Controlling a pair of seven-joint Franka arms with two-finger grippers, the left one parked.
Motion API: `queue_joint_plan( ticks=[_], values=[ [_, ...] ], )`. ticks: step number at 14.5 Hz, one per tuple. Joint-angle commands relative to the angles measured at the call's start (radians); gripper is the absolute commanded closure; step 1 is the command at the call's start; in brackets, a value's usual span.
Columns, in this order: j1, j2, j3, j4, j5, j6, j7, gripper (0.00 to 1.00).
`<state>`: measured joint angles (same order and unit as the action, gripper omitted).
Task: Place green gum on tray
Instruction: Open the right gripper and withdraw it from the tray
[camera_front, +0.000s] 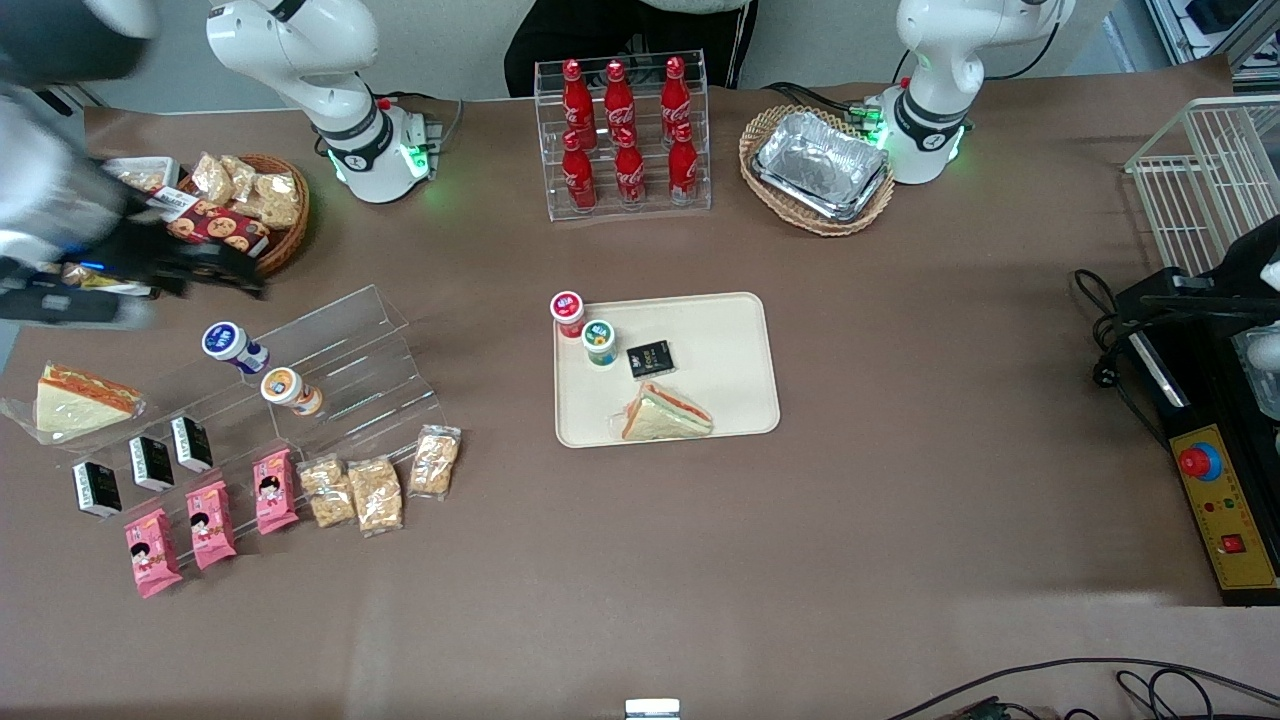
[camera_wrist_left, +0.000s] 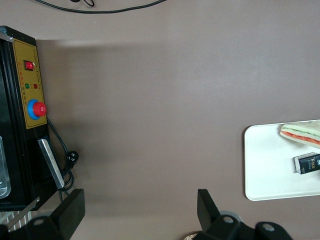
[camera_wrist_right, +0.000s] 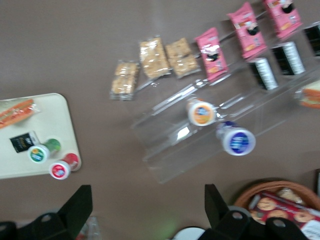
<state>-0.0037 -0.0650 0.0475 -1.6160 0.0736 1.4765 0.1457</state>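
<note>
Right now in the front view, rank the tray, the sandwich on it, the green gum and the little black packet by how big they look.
1. tray
2. sandwich
3. black packet and green gum, about alike

The open gripper hangs near the snack basket.

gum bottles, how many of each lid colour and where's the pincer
green gum: 1, on the tray
red-lidded: 1
blue-lidded: 1
orange-lidded: 1
total: 4
pincer: open, above the table near the clear stepped stand
</note>
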Motion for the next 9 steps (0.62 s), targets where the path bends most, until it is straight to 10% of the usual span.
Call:
queue_joint_plan(
  ticks=[1, 9],
  values=[
    [0.007, -0.032, -0.148, -0.033, -0.063, -0.010, -0.210, 0.00],
    [0.010, -0.042, -0.229, -0.038, -0.075, -0.015, -0.268, 0.00]
  ],
)
